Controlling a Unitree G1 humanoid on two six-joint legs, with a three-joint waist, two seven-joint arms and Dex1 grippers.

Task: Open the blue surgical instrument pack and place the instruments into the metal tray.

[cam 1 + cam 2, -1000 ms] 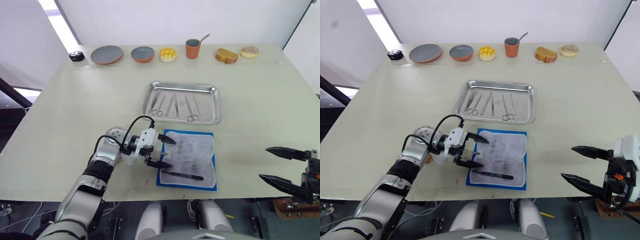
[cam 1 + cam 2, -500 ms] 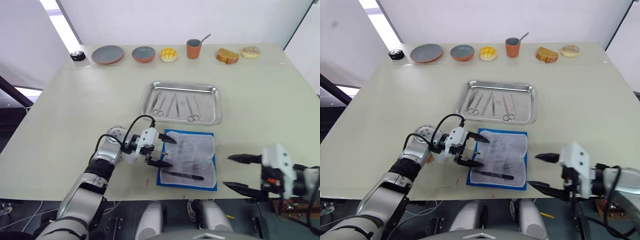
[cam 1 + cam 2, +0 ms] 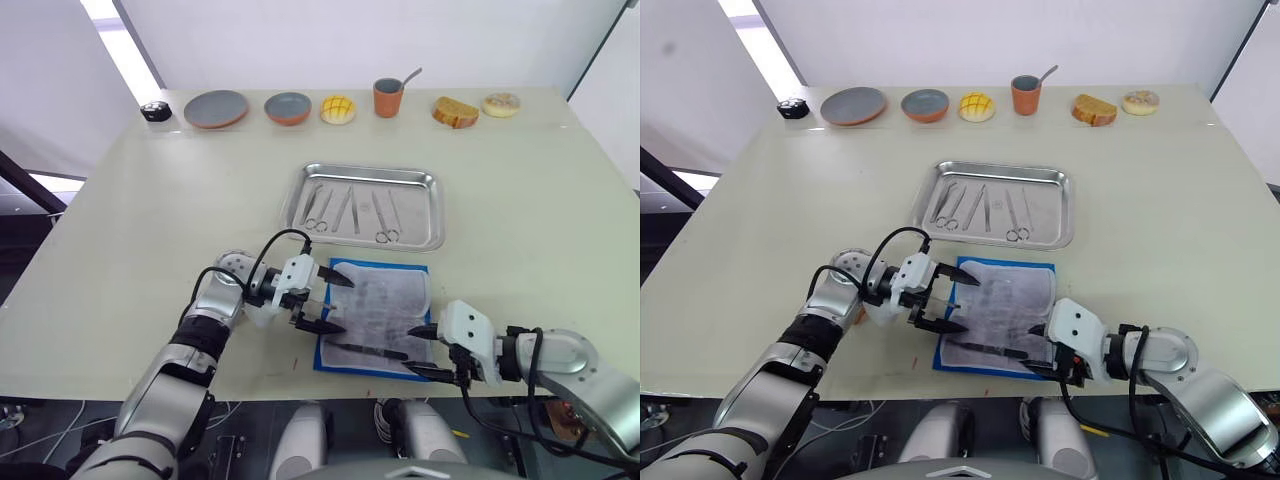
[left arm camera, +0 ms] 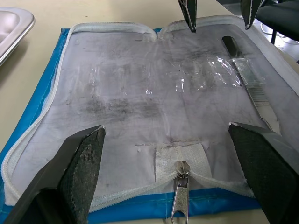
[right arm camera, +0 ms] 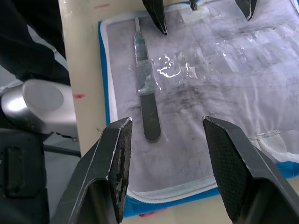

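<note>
In the head view, the right end effector (image 3: 428, 350), fingers spread and holding nothing, hovers at the right edge of the open blue surgical instrument pack (image 3: 378, 317). The 1 remaining instrument, a dark-handled scalpel (image 3: 366, 350), lies just to its left, long axis pointing toward it. The left end effector (image 3: 326, 300), also spread and empty, sits at the pack's opposite edge. The metal tray (image 3: 365, 205) with several instruments lies beyond on the table (image 3: 150, 230). In the right wrist view, the scalpel handle (image 5: 149, 119) lies straight ahead between the fingers, unobstructed.
</note>
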